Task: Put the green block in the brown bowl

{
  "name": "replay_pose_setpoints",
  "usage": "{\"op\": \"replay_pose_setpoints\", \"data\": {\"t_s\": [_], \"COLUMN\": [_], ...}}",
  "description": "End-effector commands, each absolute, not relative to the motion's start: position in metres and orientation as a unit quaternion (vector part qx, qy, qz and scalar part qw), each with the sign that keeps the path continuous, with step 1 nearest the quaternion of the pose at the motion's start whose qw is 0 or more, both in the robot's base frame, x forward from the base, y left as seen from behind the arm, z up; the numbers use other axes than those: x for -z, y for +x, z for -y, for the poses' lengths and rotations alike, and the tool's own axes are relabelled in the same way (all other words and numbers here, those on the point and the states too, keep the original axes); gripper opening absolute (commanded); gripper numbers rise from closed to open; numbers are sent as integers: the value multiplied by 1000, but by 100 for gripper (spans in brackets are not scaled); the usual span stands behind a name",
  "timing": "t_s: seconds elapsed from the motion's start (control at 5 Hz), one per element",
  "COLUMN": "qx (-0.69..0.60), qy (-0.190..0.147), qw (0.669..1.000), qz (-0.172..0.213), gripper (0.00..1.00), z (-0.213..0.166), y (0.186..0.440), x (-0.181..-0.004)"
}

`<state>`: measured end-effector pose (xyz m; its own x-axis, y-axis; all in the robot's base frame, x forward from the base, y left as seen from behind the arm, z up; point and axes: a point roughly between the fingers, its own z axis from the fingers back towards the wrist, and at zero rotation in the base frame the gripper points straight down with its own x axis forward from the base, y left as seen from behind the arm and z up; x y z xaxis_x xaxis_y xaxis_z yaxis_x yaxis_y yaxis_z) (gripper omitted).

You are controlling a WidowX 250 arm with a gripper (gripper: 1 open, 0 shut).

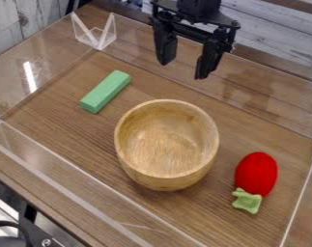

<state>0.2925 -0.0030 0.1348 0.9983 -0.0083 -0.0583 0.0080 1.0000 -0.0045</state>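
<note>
The green block (105, 91) lies flat on the wooden table, up and to the left of the brown bowl (167, 143). The bowl stands upright near the middle of the view and holds nothing. My gripper (184, 56) hangs at the top centre, pointing down, above and behind the bowl and to the right of the block. Its two dark fingers (162, 46) are spread apart with nothing between them.
A red strawberry-like toy (256, 172) with a green leaf sits right of the bowl. Clear plastic walls (94, 32) ring the table, with a low front wall along the near edge.
</note>
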Motion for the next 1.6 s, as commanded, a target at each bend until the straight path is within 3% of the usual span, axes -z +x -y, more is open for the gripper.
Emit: {"op": "replay_pose_setpoints", "data": {"t_s": [0.0, 0.2, 0.6, 0.8, 1.0, 1.4], "qx": [8, 12, 39, 33, 27, 41], "qy": [-3, 0, 8, 8, 6, 5], "qw": [999, 999, 999, 999, 1000, 999], "qz": [-45, -42, -23, -17, -10, 6], "gripper": [100, 100, 100, 100, 100, 100], "z": [-1, -31, -112, -132, -137, -133], "y": [290, 283, 268, 265, 268, 275], "x": [-123, -113, -127, -114, -98, -88]}}
